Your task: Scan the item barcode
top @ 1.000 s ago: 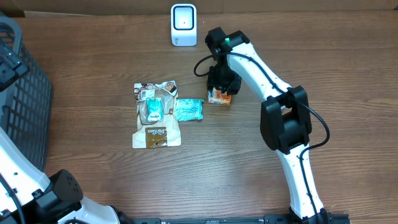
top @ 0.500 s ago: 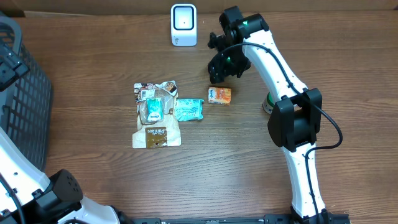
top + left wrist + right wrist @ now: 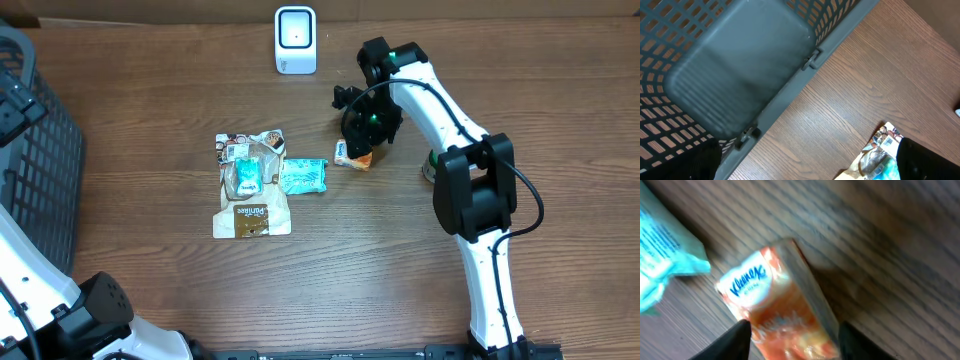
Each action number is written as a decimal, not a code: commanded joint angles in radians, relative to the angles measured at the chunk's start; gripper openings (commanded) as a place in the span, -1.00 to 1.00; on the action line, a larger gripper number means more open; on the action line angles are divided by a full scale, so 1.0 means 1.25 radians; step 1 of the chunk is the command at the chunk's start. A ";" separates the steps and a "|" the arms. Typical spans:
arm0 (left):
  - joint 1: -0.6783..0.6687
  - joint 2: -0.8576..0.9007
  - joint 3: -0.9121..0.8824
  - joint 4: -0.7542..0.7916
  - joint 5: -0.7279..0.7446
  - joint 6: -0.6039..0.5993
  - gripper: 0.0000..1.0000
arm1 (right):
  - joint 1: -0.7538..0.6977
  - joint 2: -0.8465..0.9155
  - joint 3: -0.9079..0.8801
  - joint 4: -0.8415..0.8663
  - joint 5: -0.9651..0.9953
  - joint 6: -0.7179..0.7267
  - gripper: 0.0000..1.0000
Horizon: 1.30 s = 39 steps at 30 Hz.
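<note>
The orange tissue pack [image 3: 351,156] lies on the wooden table [image 3: 350,270] with "Kleenex" in blue script on a white patch at one end; the rest of its print is blurred in the right wrist view, and no barcode can be made out on it. The right gripper [image 3: 366,124] sits over the pack and covers part of it from overhead, with its fingers [image 3: 733,342] standing on either side of the pack and close to it. Whether they press on the pack cannot be told. Just beside the pack, on the side away from the right arm, is a teal packet [image 3: 303,176] whose lettering is too small to read. Beyond that packet lies a brown and white pouch [image 3: 250,185] with a white label, its wording also unreadable. Farther from the robot than the pack stands a white scanner [image 3: 296,40]. On the pack's other side a small round green and white thing [image 3: 429,166] is half hidden by the arm. Well apart from the pack, at the table's edge, is a grey slotted basket [image 3: 740,75], cut off by the frame. The left gripper [image 3: 807,150] hangs by its rim, fingers spread wide.
</note>
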 commanded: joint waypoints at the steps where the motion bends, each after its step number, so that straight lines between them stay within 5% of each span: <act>1: 0.000 -0.004 -0.004 0.001 0.001 -0.008 0.99 | -0.016 0.002 -0.004 0.008 -0.013 0.022 -0.20; 8: 0.000 -0.004 -0.004 0.001 0.001 -0.008 0.99 | -0.019 0.002 -0.004 0.005 -0.050 0.162 -0.52; 20: 0.000 -0.004 -0.004 0.002 0.001 -0.008 0.99 | -0.010 0.002 -0.071 -0.019 -0.084 0.372 -0.56; 27: 0.000 -0.004 -0.004 0.002 0.001 -0.008 0.99 | -0.010 0.002 -0.079 -0.077 -0.090 0.365 -0.52; 29: 0.000 -0.004 -0.004 0.002 0.001 -0.008 0.99 | -0.014 0.002 -0.070 -0.077 -0.085 0.359 -0.61; 31: 0.000 -0.004 -0.004 0.002 0.001 -0.008 0.99 | -0.020 -0.001 -0.050 -0.074 -0.085 0.359 -0.92; 39: 0.000 -0.004 -0.004 0.001 0.001 -0.008 0.99 | -0.024 -0.079 0.027 -0.067 -0.089 0.359 -0.92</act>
